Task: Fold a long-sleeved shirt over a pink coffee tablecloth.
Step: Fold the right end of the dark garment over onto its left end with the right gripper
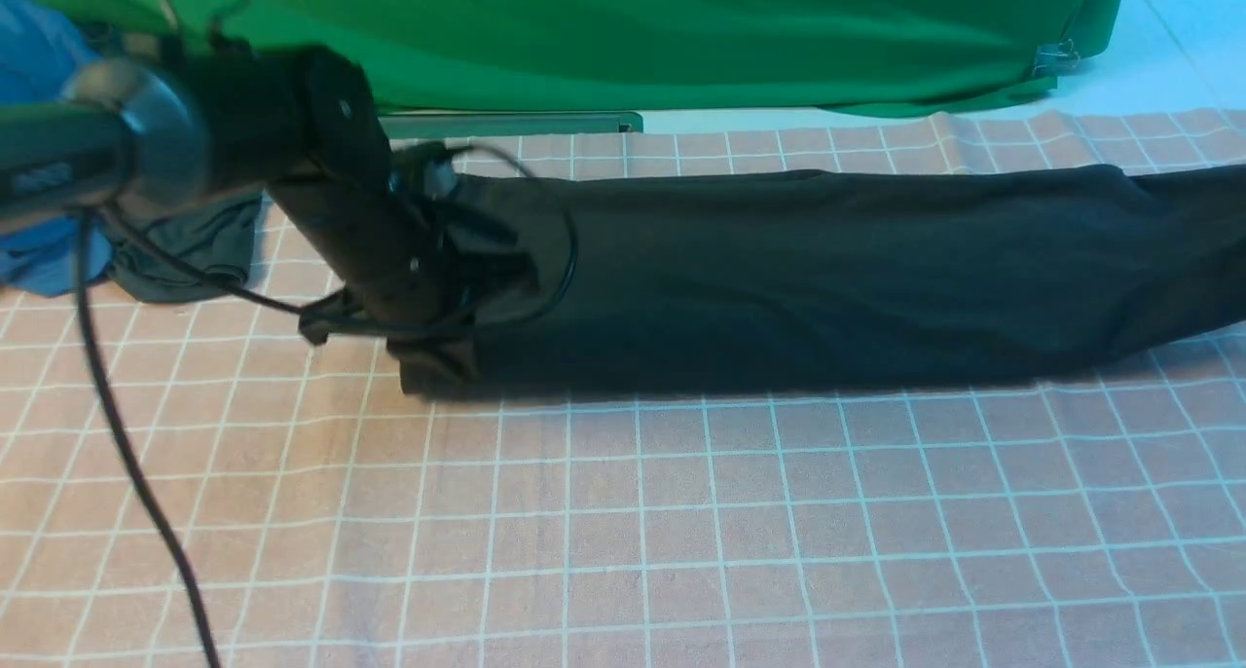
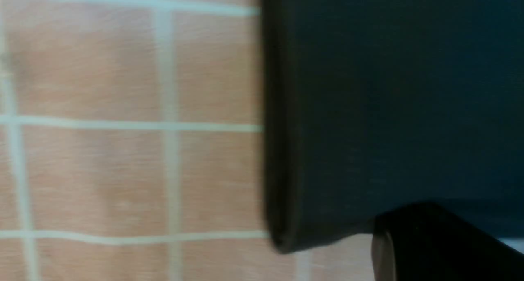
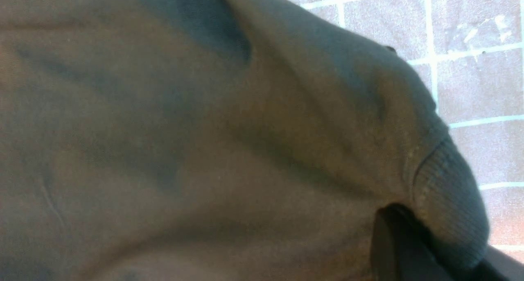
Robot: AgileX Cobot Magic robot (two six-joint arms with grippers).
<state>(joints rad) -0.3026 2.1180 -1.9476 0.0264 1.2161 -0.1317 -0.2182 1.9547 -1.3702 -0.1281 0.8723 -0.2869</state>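
Note:
The long-sleeved shirt [image 1: 827, 278] lies as a long black band across the pink coffee tablecloth [image 1: 681, 532], its chest print hidden. My left gripper [image 1: 389, 342] is at the shirt's left end. In the left wrist view one dark finger [image 2: 413, 248] rests at the shirt's edge [image 2: 389, 88], and bare tablecloth [image 2: 102, 170] shows right beside its pad, so the jaws stand open. My right arm is outside the front view. In its wrist view the shirt [image 3: 204, 129] and a ribbed hem [image 3: 450, 199] drape over my right gripper [image 3: 374, 248], raised above the tablecloth [image 3: 483, 80].
A bright green cloth [image 1: 681, 35] hangs along the back. A blue garment [image 1: 39, 249] and a smaller dark grey-green garment [image 1: 195, 249] lie at the far left behind my left arm. A black cable [image 1: 127, 454] trails down over the tablecloth's left side.

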